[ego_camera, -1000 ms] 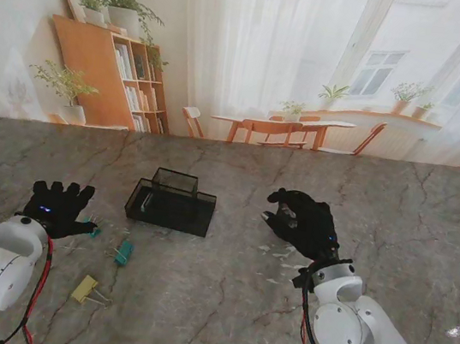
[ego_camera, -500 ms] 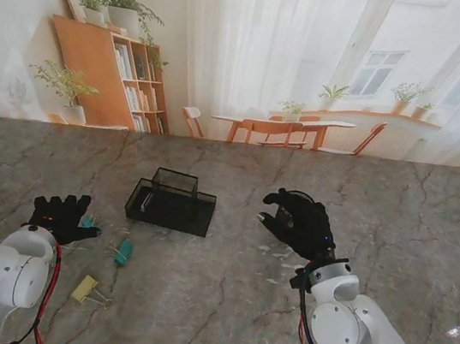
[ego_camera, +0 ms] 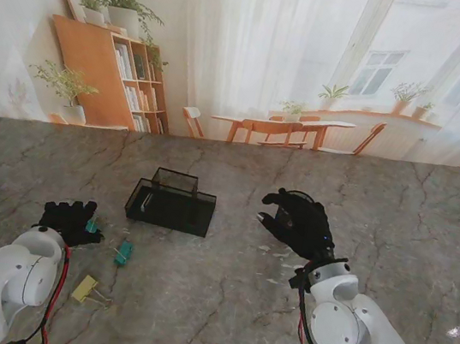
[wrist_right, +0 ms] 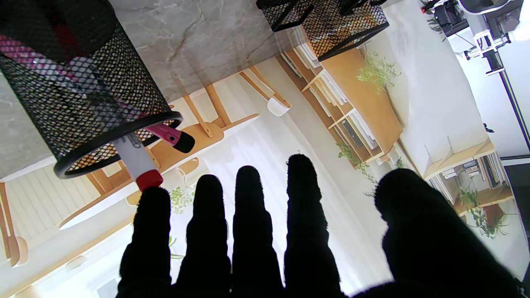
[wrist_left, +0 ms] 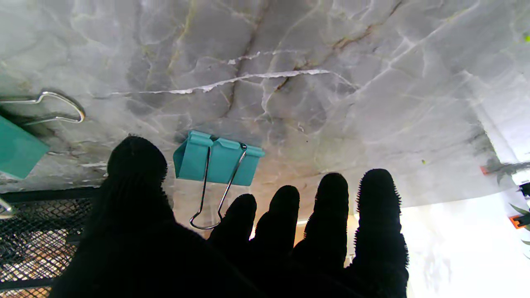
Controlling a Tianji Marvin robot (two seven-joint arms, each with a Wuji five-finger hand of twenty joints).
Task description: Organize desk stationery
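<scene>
Nearest to me on the marble table [ego_camera: 218,309], well in from its near edge, a yellow binder clip [ego_camera: 84,289] lies beside the left forearm. Just beyond it sits a teal binder clip [ego_camera: 123,252], with bare stone open to its right all the way to the right arm. The left hand [ego_camera: 70,219] hangs palm-down over a second teal binder clip [ego_camera: 92,225]; the left wrist view shows that clip [wrist_left: 217,160] between thumb and fingers [wrist_left: 331,215], which are spread and closed on nothing, its wire handle pointing toward the palm. Farther out, the black mesh organizer tray [ego_camera: 170,207] stands between the two hands, a taller compartment at its back, clear table on all sides. The right hand [ego_camera: 298,221] floats above the stone to its right, fingers loosely curled and holding nothing. The right wrist view shows a round mesh pen cup [wrist_right: 78,103] with markers poking out, which I cannot find in the stand's view. The far edge lies well beyond everything.
</scene>
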